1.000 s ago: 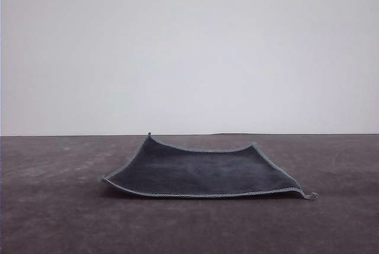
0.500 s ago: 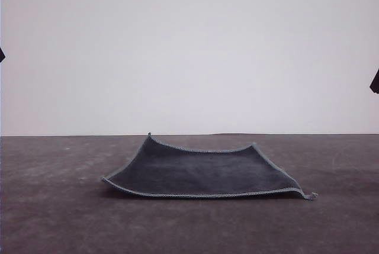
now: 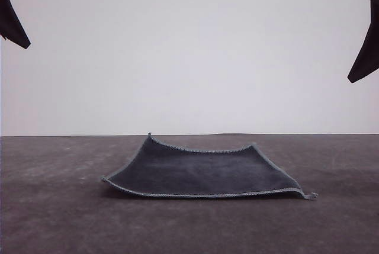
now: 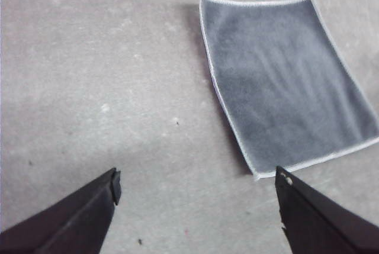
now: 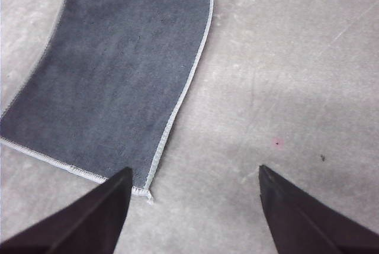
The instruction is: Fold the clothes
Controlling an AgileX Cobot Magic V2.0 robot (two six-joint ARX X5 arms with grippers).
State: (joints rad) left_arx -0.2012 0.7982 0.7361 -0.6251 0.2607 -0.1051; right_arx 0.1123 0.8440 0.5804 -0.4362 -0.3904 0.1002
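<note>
Both arms have just come into your front view: half a second ago only slivers showed at the frame edges, and now the left gripper (image 3: 12, 20) hangs high over the counter's left side and the right gripper (image 3: 366, 47) high over its right side. The cloth (image 3: 201, 174) has not moved or changed shape in that time. It lies spread flat, dark grey face up, near the middle of the counter (image 3: 53, 218), with its far corners lifted a little and a small tail of edging sticking out at its near right corner. So you are at the approach: nothing is gripped, and no fold has been started.

On the left wrist camera, the left gripper (image 4: 198, 186) has its fingers (image 4: 109, 186) spread wide apart, with nothing between them. The cloth (image 4: 284, 82) lies well below them on the counter, and its near left corner shows just beside the inner finger's tip.

On the right wrist camera, the right gripper (image 5: 192, 183) also has its fingers (image 5: 121, 186) wide apart and empty. The cloth (image 5: 118, 76) is beneath, its near right corner with the loose tail showing right by the inner finger's tip.

Each gripper looks lined up over its own near corner, so a descent onto those two corners seems the likely next move.
</note>
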